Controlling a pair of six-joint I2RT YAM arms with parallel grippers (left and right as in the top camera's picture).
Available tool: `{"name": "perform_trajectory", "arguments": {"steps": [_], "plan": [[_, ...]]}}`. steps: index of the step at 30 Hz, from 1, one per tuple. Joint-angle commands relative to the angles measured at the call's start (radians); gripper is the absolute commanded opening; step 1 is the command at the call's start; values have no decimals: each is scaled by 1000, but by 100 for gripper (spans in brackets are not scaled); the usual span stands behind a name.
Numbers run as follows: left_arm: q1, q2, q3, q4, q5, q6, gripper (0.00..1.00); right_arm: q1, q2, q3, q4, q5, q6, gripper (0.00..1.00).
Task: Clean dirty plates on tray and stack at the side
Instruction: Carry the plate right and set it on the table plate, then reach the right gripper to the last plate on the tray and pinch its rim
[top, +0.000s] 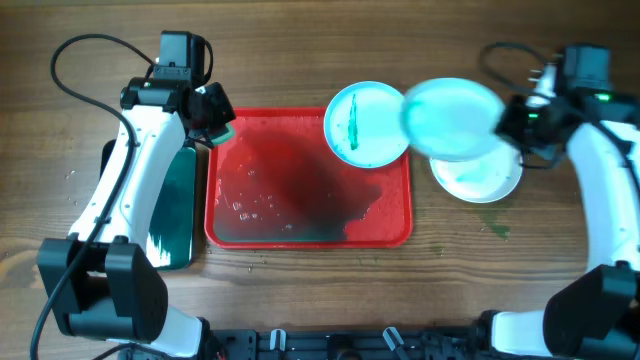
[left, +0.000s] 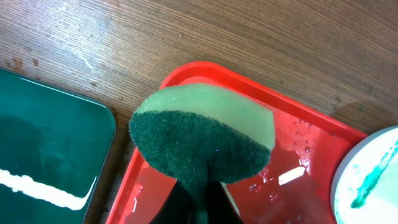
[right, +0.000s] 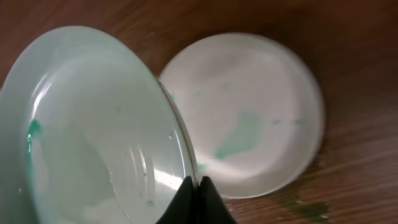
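Observation:
The red tray (top: 300, 225) lies mid-table, wet with dark smears. A pale mint plate (top: 365, 125) with a teal streak sits on its far right corner, seen also in the left wrist view (left: 370, 180). My right gripper (top: 510, 125) is shut on the rim of a second mint plate (top: 452, 118) and holds it above the table; the right wrist view (right: 93, 130) shows faint green on it. Below it a white plate (top: 480, 178) lies on the table right of the tray (right: 249, 112). My left gripper (top: 215, 125) is shut on a green sponge (left: 202, 140) over the tray's far left corner (left: 186, 71).
A dark green tray (top: 175, 205) lies left of the red tray, under my left arm, seen also in the left wrist view (left: 43, 143). A small green smear (top: 497, 230) marks the wood by the white plate. Cables run behind both arms.

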Motion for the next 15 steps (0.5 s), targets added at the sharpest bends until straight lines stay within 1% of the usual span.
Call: {"name": "perform_trajectory", "arguments": {"steps": [1,4,7,10,11,13,15], "plan": [[5,1,7,0,-7,-16,4,-132,-24,-57,0,148,30,4],[5,1,7,0,-7,-16,4,-203,-23,-161,70,151,29,4],[5,1,7,0,-7,-16,4,-203,-23,-237,132,150,31,4],[5,1,7,1,-7,-16,4,-200,-23,-314,210,109,29,6],[5,1,7,2,-7,-16,4,-200,-23,-336,232,66,24,13],[5,1,7,5,-7,-16,4,-186,-23,-353,249,28,-9,20],[5,1,7,4,-7,-16,4,-146,-23,-353,259,11,-29,24]]}}
